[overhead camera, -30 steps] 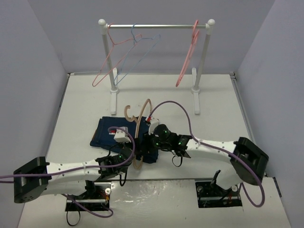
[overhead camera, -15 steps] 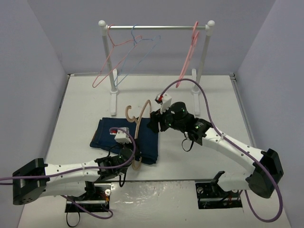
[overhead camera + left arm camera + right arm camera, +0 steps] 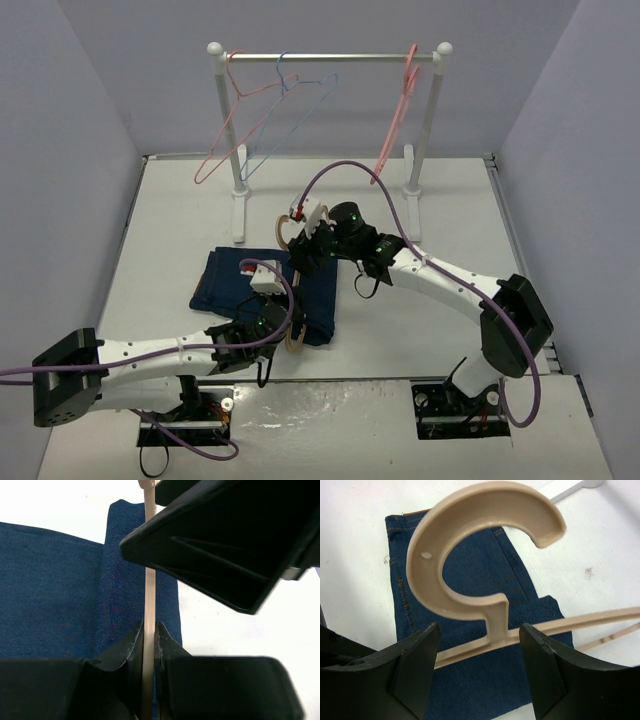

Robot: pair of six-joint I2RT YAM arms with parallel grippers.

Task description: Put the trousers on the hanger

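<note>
Top external view: the folded dark blue trousers (image 3: 250,295) lie on the white tabletop (image 3: 450,220), a little left of the middle and nearer to the near edge than to the far one. The tan hanger (image 3: 293,338) runs over their right part, with its hook pointing to the far edge. The left pincer (image 3: 286,318) is by the hanger's near end and the right pincer (image 3: 300,250) is by the hook end. A white rack (image 3: 330,56) with thin pink and light-blue hangers stands along the far edge.

Left wrist view: the left pincer (image 3: 149,632) is closed narrow on a thin bar of the hanger (image 3: 149,595), and both fingers touch it. Under it are the trousers (image 3: 55,590).

Right wrist view: the right pincer (image 3: 479,630) stands wide, with one finger on each side of the neck of the hanger (image 3: 495,612). I cannot tell if they touch it. The trousers (image 3: 475,685) lie beneath.
</note>
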